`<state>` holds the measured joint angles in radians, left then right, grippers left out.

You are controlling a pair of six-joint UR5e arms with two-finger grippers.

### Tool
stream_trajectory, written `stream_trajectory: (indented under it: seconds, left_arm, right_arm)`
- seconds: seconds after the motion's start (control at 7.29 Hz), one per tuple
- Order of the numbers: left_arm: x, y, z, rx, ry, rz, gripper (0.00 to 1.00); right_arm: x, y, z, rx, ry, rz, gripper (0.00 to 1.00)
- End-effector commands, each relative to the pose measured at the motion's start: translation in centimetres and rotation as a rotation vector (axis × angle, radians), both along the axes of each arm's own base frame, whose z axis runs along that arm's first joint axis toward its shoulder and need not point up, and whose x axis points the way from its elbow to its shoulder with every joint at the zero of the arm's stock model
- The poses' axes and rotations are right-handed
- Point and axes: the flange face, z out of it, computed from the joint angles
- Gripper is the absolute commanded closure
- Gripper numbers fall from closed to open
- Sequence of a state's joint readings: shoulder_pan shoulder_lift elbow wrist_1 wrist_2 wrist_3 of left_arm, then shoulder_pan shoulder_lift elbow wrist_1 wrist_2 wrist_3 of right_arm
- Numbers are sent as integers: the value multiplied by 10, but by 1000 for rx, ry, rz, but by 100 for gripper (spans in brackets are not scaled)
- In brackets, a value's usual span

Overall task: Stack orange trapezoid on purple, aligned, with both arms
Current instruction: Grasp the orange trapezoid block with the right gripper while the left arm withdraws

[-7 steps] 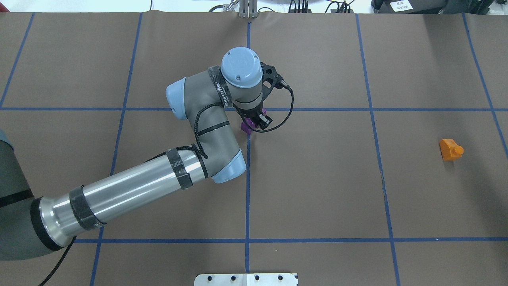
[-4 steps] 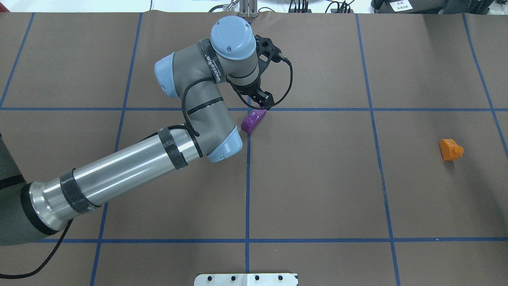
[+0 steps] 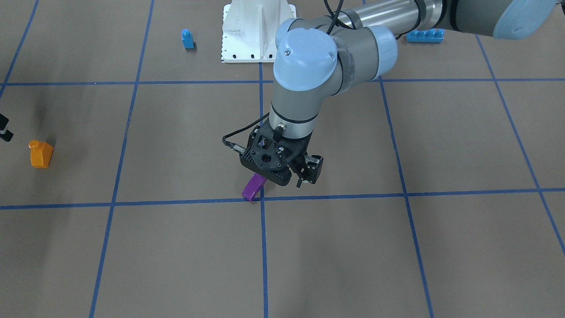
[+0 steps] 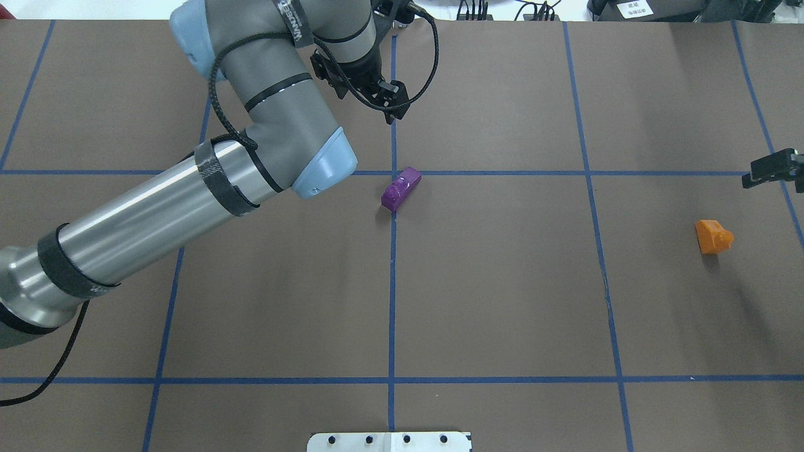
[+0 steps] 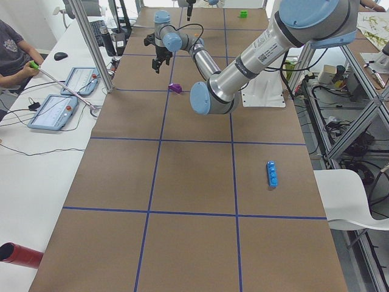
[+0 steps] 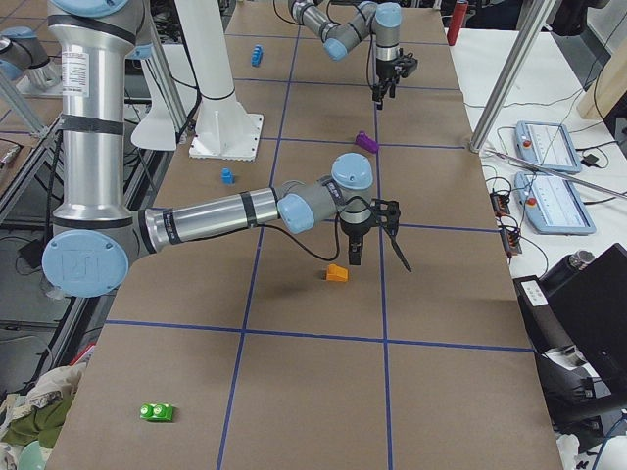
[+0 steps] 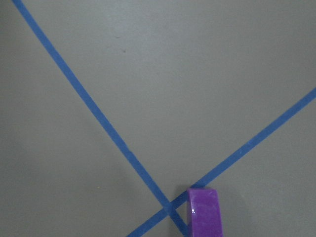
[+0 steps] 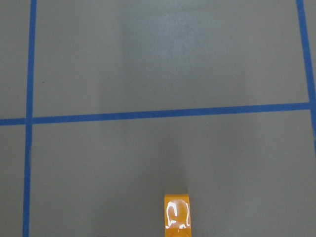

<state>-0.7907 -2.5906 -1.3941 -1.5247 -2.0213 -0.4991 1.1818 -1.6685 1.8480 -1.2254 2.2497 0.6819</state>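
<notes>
Hovering over table (image 4: 502, 282) beyond purple (image 4: 401, 188) with left gripper (image 4: 391, 103) – fingers parted, nothing held, clear of brick. Found loose beside centre crossing of blue tape (image 4: 502, 172), angled to lines: purple. Found far right on table, well apart from purple, untouched: orange (image 4: 713, 236). Hanging raised near orange at view edge with right gripper (image 4: 769, 169) – fingers spread wide in right side view, empty.

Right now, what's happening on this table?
Nothing is stacked yet. The small glossy purple plastic brick lies alone on the brown table at a blue tape crossing. The left arm's black hand hangs above and past it, holding nothing. The small glossy orange plastic trapezoid brick sits far off on the robot's right side, with the right arm's black hand hovering close by, not touching it.
</notes>
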Motion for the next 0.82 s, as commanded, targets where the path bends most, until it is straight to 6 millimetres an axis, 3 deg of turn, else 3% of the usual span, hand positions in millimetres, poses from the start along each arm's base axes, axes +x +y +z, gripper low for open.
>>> stream_trajectory:
  seconds: [0.0, 0.41, 0.55, 0.69]
  left_arm:
    - [-35, -3, 11, -25, -8, -23, 0]
    - [-40, -5, 13, -26, -9, -30, 0]
    - [-40, -6, 22, -33, -16, -31, 0]
    - [-40, -6, 25, -36, -19, -31, 0]
  right_arm:
    - [-42, 9, 20, -5, 45, -65, 0]
    - [-71, 15, 56, -36, 71, -122, 0]
    - [-75, 14, 77, -18, 62, -127, 0]
    - [-80, 8, 84, -16, 61, -130, 0]
